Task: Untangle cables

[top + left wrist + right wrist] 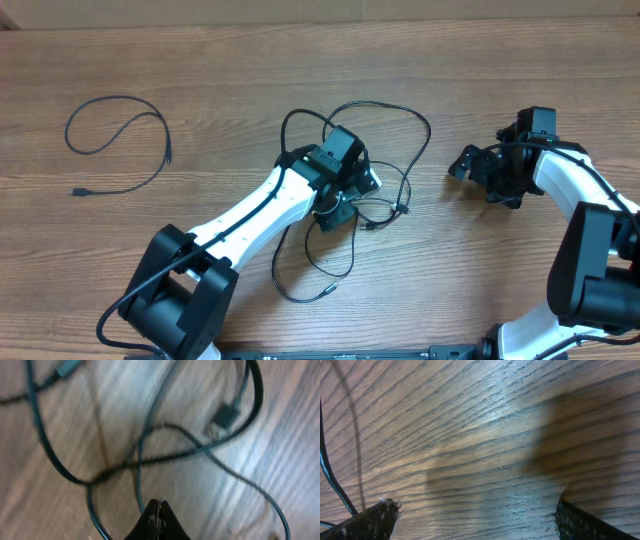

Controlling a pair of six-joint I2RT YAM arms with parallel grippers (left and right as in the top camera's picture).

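Left pincer (335, 212) sits amid tangled cables (405, 150); one cable (115, 100) lies apart.

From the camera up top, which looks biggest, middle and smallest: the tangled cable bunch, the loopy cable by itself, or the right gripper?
1. tangled cable bunch: it spreads widest.
2. lone looped cable, on the left.
3. right gripper: smallest, even though it sits a bit nearer the camera than the cables.

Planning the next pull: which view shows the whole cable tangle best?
Overhead: the cable tangle shows whole, loops spread around the left gripper. Left wrist gives only a blurred close-up of it; right wrist catches one dark strand at its left edge.
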